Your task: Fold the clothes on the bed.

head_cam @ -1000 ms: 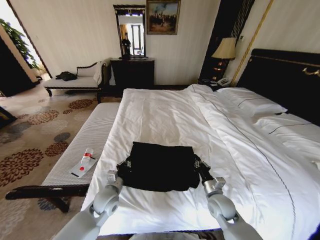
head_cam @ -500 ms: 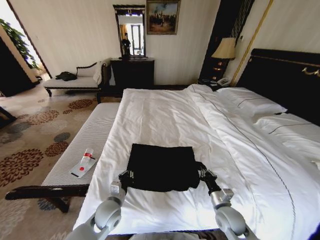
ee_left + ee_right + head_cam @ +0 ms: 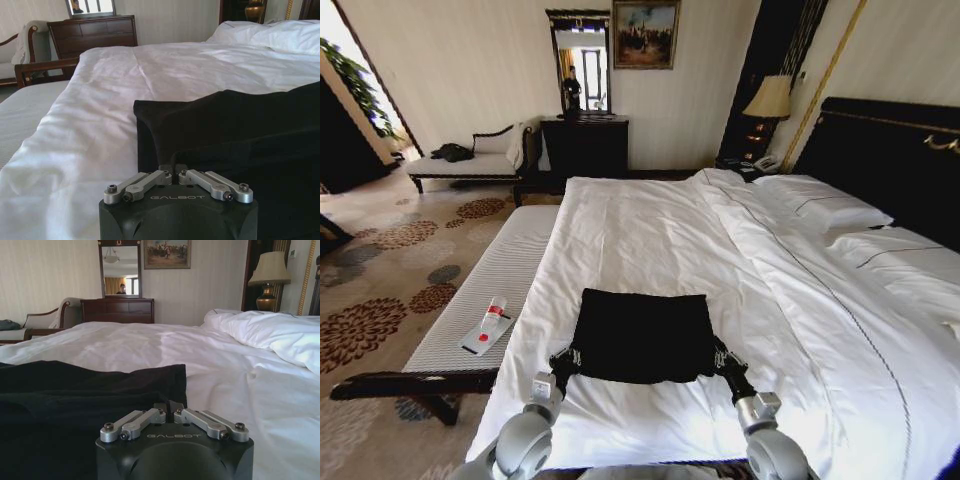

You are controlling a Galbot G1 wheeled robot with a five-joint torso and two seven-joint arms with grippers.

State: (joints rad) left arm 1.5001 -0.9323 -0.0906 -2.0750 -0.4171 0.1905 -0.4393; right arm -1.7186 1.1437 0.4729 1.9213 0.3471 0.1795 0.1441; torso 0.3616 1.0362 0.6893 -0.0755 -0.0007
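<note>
White bed fills the room. Folded black T-shirt lies near its foot, long axis crosswise; left gripper and right gripper each pinch a near corner.

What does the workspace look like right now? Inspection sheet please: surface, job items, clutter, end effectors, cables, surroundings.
Surface: bed, white duvet, lightly creased.
Job's things: black T-shirt folded into a rectangle near the foot edge.
Clutter: bottle and flat card on striped bench beside the bed.
Grippers: left end effector shut on the shirt's near left corner; right end effector shut on the near right corner.
Cables: nothing seen.
Surroundings: dresser with mirror, lamp, patterned carpet.
</note>
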